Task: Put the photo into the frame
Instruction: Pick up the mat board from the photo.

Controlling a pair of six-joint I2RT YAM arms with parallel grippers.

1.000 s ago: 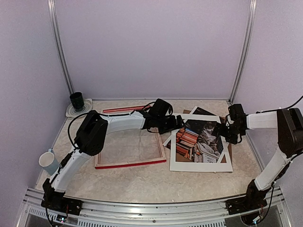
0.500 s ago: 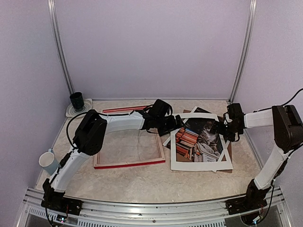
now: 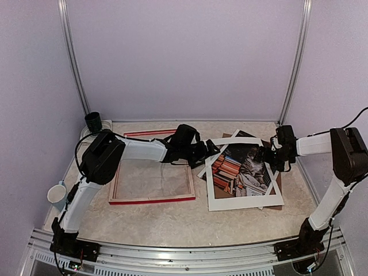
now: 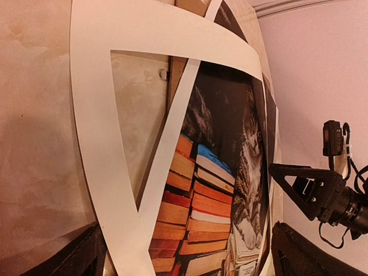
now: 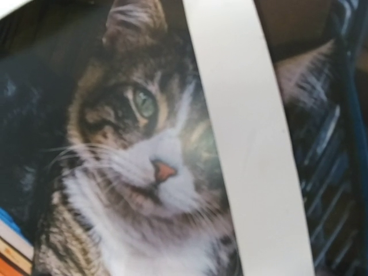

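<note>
Jaws spread wide on left gripper [image 3: 211, 152] and right gripper [image 3: 269, 156] flanking the photo [image 3: 238, 169], probably thin, floppy, slick, crossed by 1 white mat board [image 3: 241, 201], so pinch an exposed edge.

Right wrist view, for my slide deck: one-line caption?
Tabby-cat photo seen close up, a white mat board strip lying diagonally across it.

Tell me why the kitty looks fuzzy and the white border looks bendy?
Right wrist view: the camera sits very close to the photo, so the cat looks soft and blurry. Left wrist view: the white mat board itself is bent. Top view: even light, no strong glare.
</note>
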